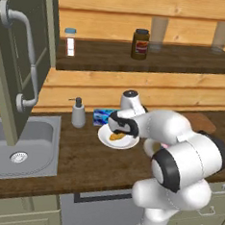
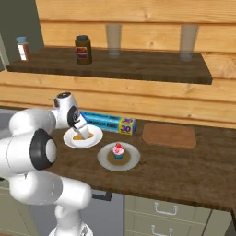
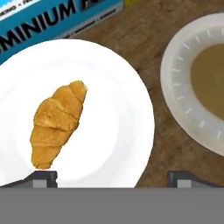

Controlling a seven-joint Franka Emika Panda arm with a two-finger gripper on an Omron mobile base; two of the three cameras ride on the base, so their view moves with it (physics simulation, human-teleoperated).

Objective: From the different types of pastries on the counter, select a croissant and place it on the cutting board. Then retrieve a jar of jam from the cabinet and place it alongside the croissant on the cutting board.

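Gripper (image 3: 112,177) jaws spread wide, hovering low over smooth round white plate (image 3: 118,131); flaky golden crescent croissant (image 3: 56,122) lies left of frame centre, seemingly untouched; rounded wooden cutting board (image 2: 168,135) at right

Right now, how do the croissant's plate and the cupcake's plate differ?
The croissant's plate is plain white and lies under the gripper; the cupcake's plate is greyer with a brownish centre and lies nearer the counter's front edge, toward the cutting board. The croissant lies flat; the cupcake stands upright. Both plates are round.
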